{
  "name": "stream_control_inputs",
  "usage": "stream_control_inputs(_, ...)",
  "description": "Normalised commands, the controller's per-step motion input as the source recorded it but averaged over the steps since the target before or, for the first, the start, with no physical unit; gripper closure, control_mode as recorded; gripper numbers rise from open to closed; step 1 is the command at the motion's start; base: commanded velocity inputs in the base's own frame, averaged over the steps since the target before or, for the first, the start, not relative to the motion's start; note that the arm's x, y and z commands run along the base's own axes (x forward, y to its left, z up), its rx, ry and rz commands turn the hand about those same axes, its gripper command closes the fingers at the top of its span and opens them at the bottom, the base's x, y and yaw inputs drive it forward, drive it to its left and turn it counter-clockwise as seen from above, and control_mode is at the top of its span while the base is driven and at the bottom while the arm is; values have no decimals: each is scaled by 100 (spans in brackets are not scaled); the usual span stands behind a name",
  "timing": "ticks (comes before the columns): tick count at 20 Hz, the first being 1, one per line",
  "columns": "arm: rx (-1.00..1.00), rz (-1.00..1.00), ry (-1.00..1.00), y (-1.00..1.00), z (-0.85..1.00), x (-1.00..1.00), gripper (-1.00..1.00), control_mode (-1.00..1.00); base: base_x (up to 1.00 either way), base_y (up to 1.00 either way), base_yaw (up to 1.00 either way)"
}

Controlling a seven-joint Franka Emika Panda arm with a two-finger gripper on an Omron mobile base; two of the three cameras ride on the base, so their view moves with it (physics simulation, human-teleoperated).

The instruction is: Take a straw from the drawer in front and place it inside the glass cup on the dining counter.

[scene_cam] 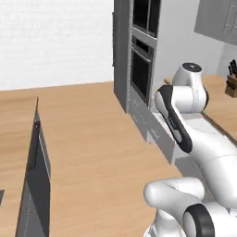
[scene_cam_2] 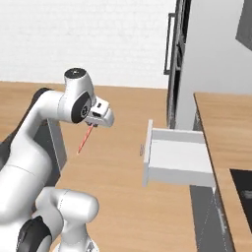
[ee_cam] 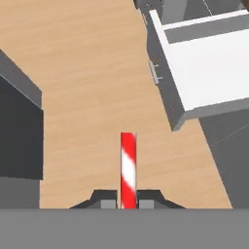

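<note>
My gripper (ee_cam: 128, 203) is clamped tight on the straw (ee_cam: 128, 168), whose red-and-white striped shaft runs straight out from between the two dark fingertips (ee_cam: 104, 199) in the hand view, over the wooden floor (ee_cam: 92, 82). From the right base view I see the same gripper (scene_cam_2: 92, 126) raised at about the height of the arm's upper joint, with the straw (scene_cam_2: 84, 140) hanging from it at a slant, its free end low and to the left, touching nothing else.

The drawer (ee_cam: 209, 73) stands pulled out to the upper right of the hand view, its white inside bare as far as I can make out and its slim silver handle (ee_cam: 154, 73) on the grey front. In the right base view the drawer (scene_cam_2: 178, 158) juts from under a wooden worktop (scene_cam_2: 227, 133) well to the right of the gripper, with open floor between them.

In the left base view the arm (scene_cam: 185, 115) rises before a tall grey oven cabinet (scene_cam: 141, 60); a knife block (scene_cam: 231, 83) sits on the worktop at far right, and a wooden top on a grey base (scene_cam: 18, 139) runs along the left edge.
</note>
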Motion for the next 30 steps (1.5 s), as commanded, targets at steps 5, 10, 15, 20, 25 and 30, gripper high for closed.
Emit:
stream_control_inputs(5, 0, 0, 0, 0, 0, 0, 100, 100, -55, 22, 71)
stream_control_inputs(10, 0, 0, 0, 0, 0, 0, 100, 100, -92, 3, 19)
stream_control_inputs(15, 0, 0, 0, 0, 0, 0, 100, 100, -100, 3, 0)
stream_control_inputs(20, 0, 0, 0, 0, 0, 0, 100, 100, -100, 12, -6)
stream_control_inputs(25, 0, 0, 0, 0, 0, 0, 100, 100, -100, 12, -7)
stream_control_inputs(30, 0, 0, 0, 0, 0, 0, 100, 100, -100, 10, -7)
